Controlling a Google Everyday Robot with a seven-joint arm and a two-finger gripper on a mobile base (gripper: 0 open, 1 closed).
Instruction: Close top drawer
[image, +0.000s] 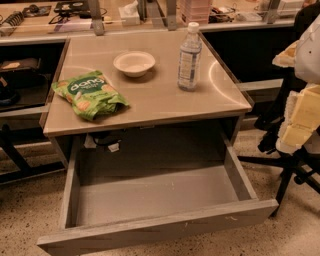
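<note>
The top drawer (150, 197) fills the lower frame, pulled far out, its front nearest and its floor bare. The pincer (299, 122) hangs at the right edge, apart from it; it is fully open. An off-centre push could skew and jam the drawer. A hard shove might topple the bottle (189, 57) on the bench (165, 97) behind.

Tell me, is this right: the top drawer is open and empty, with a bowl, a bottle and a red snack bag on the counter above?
No: the camera view shows the snack bag is green, not red. The rest holds; the top drawer is open and empty. The gripper is at the right edge, apart from it.
</note>
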